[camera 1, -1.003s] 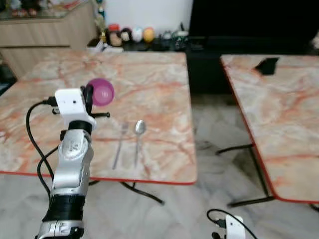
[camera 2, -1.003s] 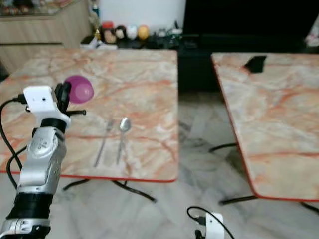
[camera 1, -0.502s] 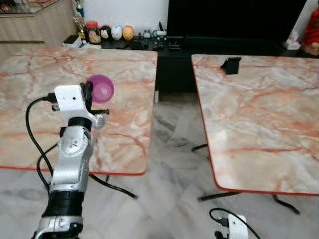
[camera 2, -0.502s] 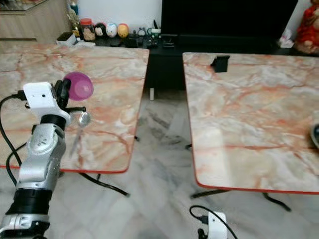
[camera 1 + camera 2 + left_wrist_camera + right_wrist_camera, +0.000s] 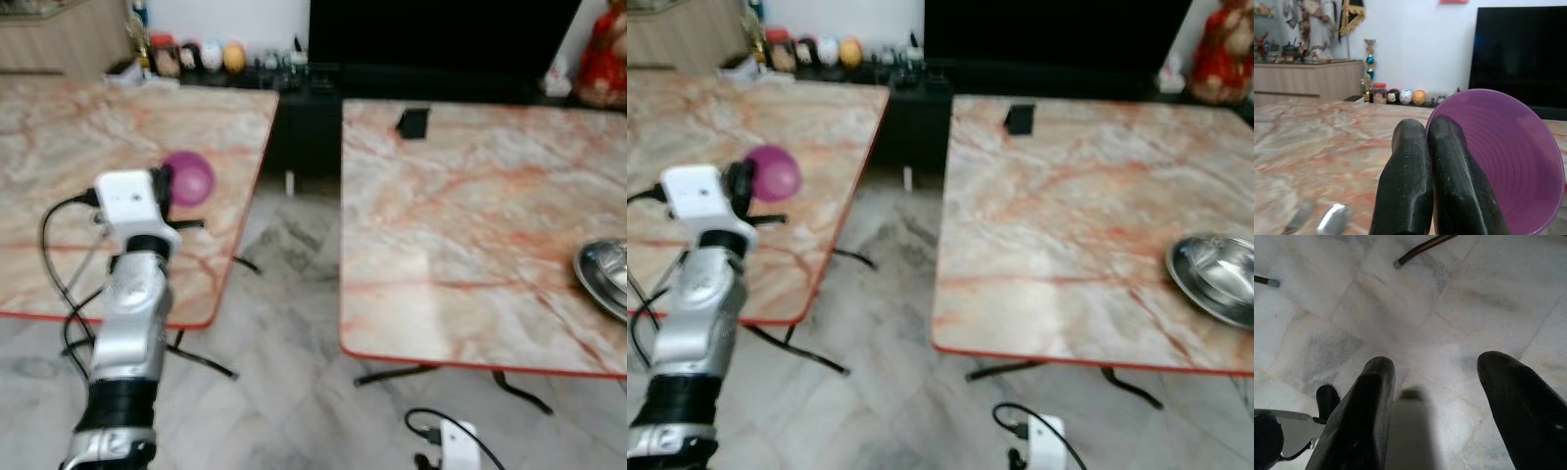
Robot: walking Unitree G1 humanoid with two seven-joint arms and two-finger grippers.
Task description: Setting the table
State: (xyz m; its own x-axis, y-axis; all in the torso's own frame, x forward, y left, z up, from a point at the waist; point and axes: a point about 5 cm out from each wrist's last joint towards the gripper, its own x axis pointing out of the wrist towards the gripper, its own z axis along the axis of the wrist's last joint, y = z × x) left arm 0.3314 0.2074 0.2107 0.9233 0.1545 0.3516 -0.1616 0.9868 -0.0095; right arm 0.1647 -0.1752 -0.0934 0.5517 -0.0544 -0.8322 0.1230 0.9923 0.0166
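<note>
A purple plastic bowl (image 5: 188, 177) hangs above the left marble table (image 5: 39, 245), its rim pinched by my left gripper (image 5: 1427, 131), which is shut on it. In the left wrist view the bowl (image 5: 1503, 161) opens toward the camera beside the two black fingers (image 5: 1406, 186). Below them a spoon (image 5: 1332, 222) lies blurred on the tabletop. A shiny metal bowl (image 5: 1215, 276) rests on the right marble table (image 5: 460, 225). My right gripper (image 5: 1435, 382) hangs low over the floor, open and holding nothing.
A gap of tiled floor (image 5: 284, 294) separates the two tables, with table legs under each. A small black object (image 5: 411, 122) stands at the far side of the right table. A dark TV unit (image 5: 431, 39) and ornaments line the back wall.
The camera has swung to the right: the left table slid leftward and the right table with its metal bowl came into view. My left gripper still holds the purple bowl.
</note>
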